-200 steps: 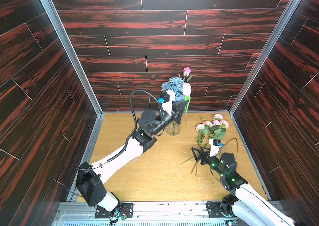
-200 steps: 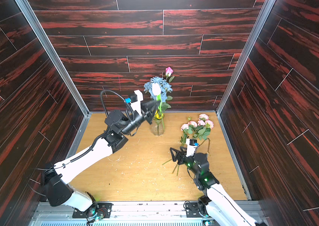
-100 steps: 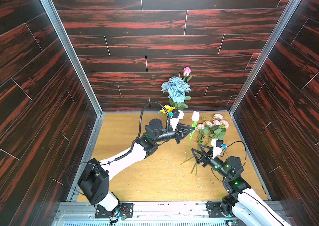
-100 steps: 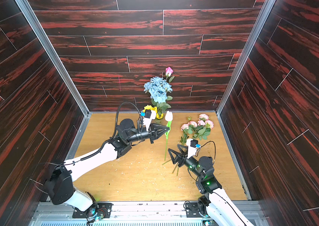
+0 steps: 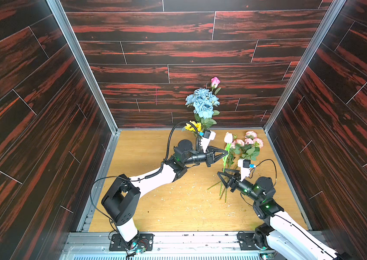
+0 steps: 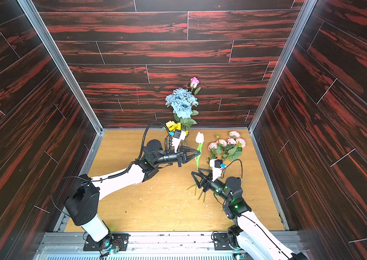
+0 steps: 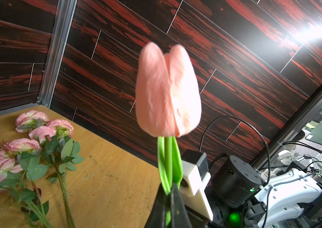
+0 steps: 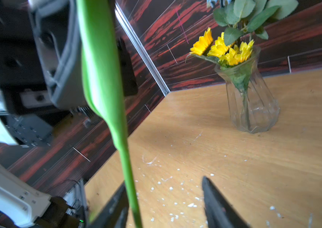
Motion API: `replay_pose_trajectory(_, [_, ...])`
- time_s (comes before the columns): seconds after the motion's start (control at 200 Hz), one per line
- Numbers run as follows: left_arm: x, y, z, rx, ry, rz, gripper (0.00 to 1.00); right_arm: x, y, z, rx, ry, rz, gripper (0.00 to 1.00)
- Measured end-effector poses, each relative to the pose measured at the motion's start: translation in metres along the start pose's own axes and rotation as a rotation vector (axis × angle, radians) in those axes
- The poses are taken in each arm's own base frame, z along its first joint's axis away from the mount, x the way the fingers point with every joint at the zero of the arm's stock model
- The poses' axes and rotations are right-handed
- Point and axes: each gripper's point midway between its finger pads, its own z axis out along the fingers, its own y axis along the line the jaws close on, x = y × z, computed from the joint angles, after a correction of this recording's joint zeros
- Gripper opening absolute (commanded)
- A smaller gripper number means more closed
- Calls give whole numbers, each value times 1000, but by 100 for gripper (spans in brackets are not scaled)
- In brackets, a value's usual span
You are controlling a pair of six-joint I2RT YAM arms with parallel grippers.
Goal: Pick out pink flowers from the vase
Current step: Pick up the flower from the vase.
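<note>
Pale pink tulip (image 5: 228, 137) was found upright in the air, out of the vase (image 8: 254, 110) and between it and the cut pink blooms (image 5: 249, 141) lying together on the table (image 5: 155, 202) toward my right. My left gripper (image 5: 225, 154) was pressed together on the green stem and leaves a little below the bloom, as the left wrist view confirmed. I judged that this high pinch kept the bloom steady and left the lower stem free. My right gripper (image 8: 164, 183) was spread around that lower stem, one finger just beside it and the other well apart, so it gripped nothing. I judged this a handover, placed so that my right arm, nearer the pile, could lay the tulip with the others. In the vase I noted the sunflowers (image 8: 225, 51), the blue roses (image 5: 202, 103) and, above them, one pink rosebud (image 5: 215, 81), so the task was not finished. Risk noted: the stem looked thin and smooth, and it could slip or swing if my left let go before my right had closed.
</note>
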Motion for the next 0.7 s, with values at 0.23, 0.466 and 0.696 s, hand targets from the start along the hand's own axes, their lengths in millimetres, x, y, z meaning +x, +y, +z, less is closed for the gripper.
replay_pose_trajectory(0.23, [4,5,2,-4,4,-11,15,2,2,2,-24,13,11,13])
replay_pose_trajectory(0.466, [10,13,3,-24,15,-17,32,2,3,1,-31,16,7,0])
replay_pose_trajectory(0.696, [18,31,-1,-137,43,-2,81,3,-3,2,11,37,15,0])
